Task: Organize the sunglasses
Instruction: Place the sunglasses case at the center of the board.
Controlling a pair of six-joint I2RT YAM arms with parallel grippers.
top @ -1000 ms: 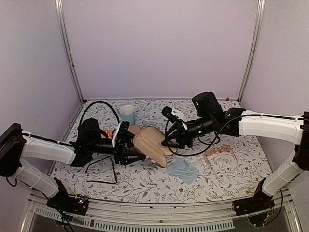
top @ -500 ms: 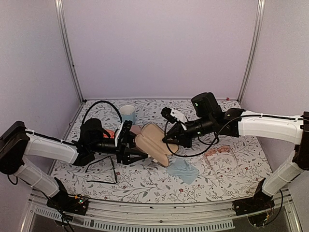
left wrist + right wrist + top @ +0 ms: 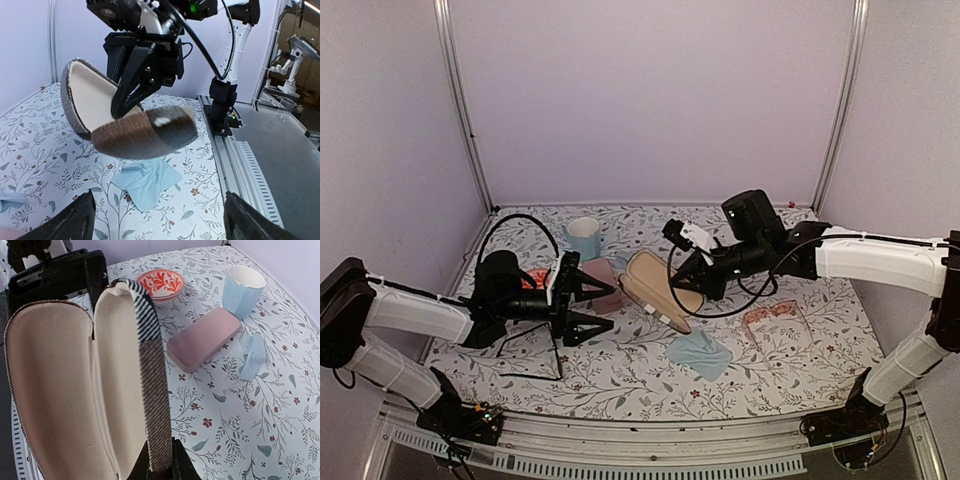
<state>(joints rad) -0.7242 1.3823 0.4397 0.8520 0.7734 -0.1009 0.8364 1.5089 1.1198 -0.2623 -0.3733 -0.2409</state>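
The black wire-frame sunglasses (image 3: 533,350) lie on the cloth in front of my left arm. The pinkish-tan sunglasses (image 3: 775,318) lie at the right, below my right arm. An open brown case (image 3: 655,288) is held above the table. My right gripper (image 3: 690,283) is shut on the striped rim (image 3: 160,440) of one of its halves. The case's pale lining (image 3: 50,390) faces the right wrist camera. My left gripper (image 3: 588,300) stands open to the case's left, apart from it. Its fingertips (image 3: 75,220) frame the case's brown shell (image 3: 145,132).
A pink case (image 3: 202,337) lies shut on the flowered cloth between the grippers. A pale blue cup (image 3: 242,287) stands behind it and a red patterned bowl (image 3: 160,282) to the left of it. One blue cloth (image 3: 700,352) lies near the front middle, a smaller one (image 3: 252,357) by the pink case.
My left gripper has let go of the brown case, opened wide and drawn back to the left. My right gripper has shut on the case's rim and carried it slightly right.
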